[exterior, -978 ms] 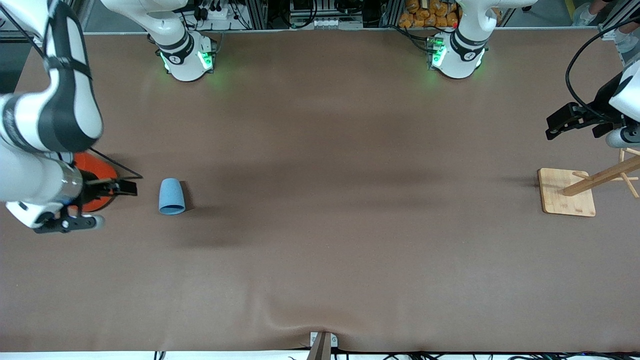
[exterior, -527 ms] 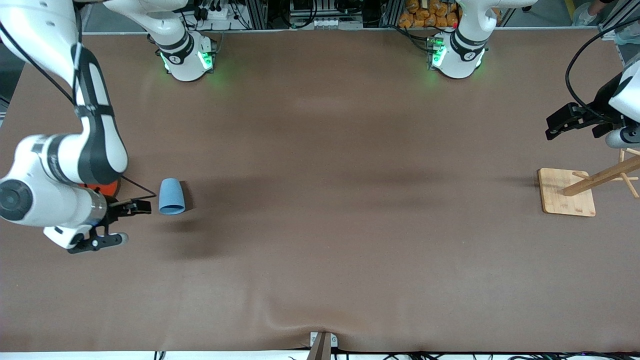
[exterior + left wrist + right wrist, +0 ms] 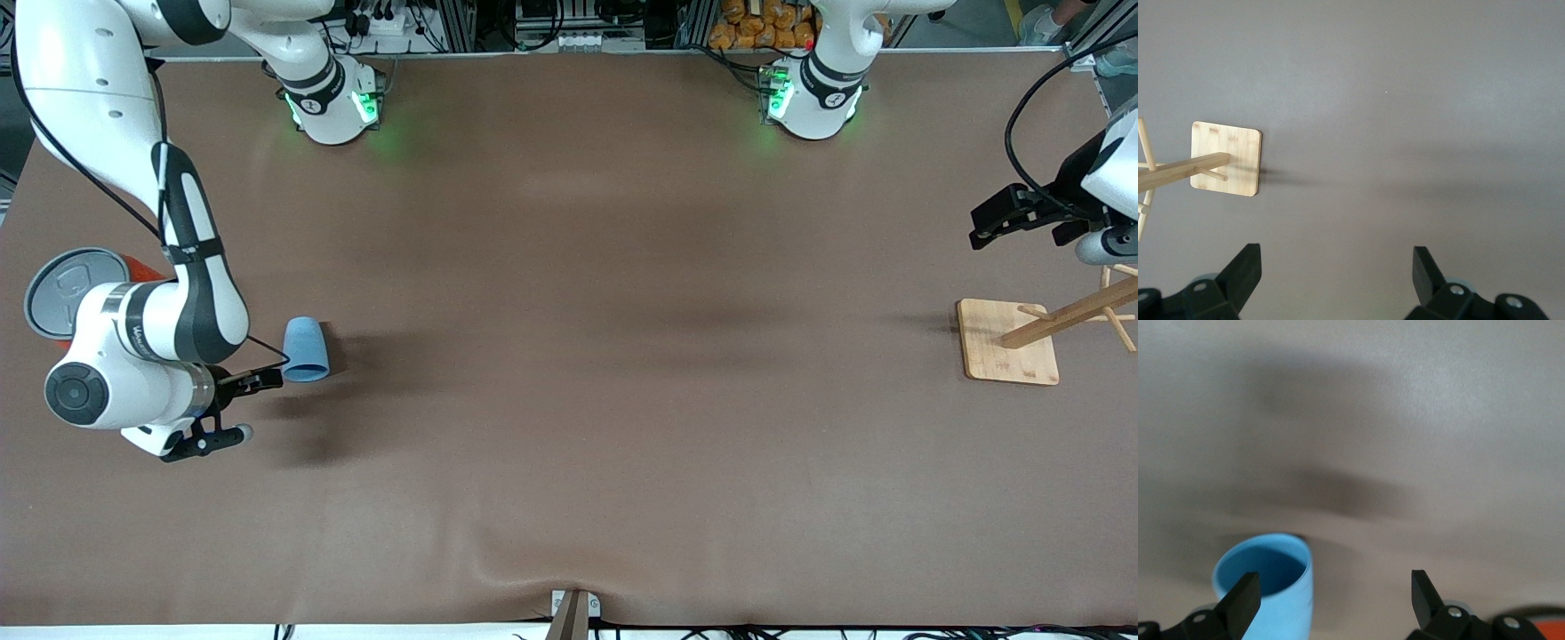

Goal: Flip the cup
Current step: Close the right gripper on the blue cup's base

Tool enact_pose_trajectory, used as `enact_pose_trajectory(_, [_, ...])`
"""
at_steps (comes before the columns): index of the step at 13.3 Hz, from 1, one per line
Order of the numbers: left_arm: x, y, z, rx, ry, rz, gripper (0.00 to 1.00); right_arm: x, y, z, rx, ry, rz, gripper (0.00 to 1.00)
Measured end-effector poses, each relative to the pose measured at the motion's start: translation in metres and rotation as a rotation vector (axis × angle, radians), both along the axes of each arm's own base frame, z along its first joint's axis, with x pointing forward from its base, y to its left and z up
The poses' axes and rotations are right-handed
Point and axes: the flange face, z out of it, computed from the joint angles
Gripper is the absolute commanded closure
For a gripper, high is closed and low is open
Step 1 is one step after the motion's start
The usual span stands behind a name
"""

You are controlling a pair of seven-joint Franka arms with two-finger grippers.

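The light-blue cup [image 3: 305, 348] lies on its side on the brown table, toward the right arm's end, with its wide mouth toward the front camera. My right gripper [image 3: 265, 379] is open and empty, low beside the cup, on the side toward the right arm's end. In the right wrist view the cup [image 3: 1271, 590] shows its open mouth just in front of one finger, off to the side of the right gripper [image 3: 1331, 600]. My left gripper [image 3: 982, 231] is open and empty; it waits above the table near the wooden stand and also shows in the left wrist view [image 3: 1337, 267].
A large orange can with a grey lid [image 3: 64, 286] stands by the table edge at the right arm's end, partly hidden by the right arm. A wooden peg stand on a square base [image 3: 1009, 342] stands at the left arm's end; it also shows in the left wrist view [image 3: 1226, 159].
The right arm swung from over the orange can toward the cup, and its gripper now sits right beside the cup. The can's grey lid came into view. The left arm has not moved.
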Motion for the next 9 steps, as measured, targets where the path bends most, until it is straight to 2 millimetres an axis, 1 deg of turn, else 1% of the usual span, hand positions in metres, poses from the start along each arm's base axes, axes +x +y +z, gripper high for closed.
enact_pose_trajectory(1, [0.0,0.0,0.0,0.0,0.0,0.0,0.0,-0.002,0.003,-0.012,0.001,-0.022,0.007,0.0])
enact_pose_trajectory(3, [0.0,0.0,0.0,0.0,0.001,0.0,0.0,-0.015,0.014,-0.036,0.003,-0.021,0.022,0.0])
enact_pose_trajectory(4, [0.0,0.0,0.0,0.0,0.001,0.0,0.0,-0.019,0.018,-0.042,0.005,-0.012,0.028,0.0])
enact_pose_trajectory(5, [0.0,0.0,0.0,0.0,0.001,0.0,0.0,-0.02,0.021,-0.043,0.007,-0.012,0.033,0.0])
enact_pose_trajectory(7, [0.0,0.0,0.0,0.0,0.001,0.0,0.0,-0.018,0.024,-0.033,0.01,-0.025,0.04,0.0])
enact_pose_trajectory(9, [0.001,0.0,-0.002,0.0,0.004,0.0,0.0,-0.018,0.029,-0.011,0.016,-0.033,0.048,0.0])
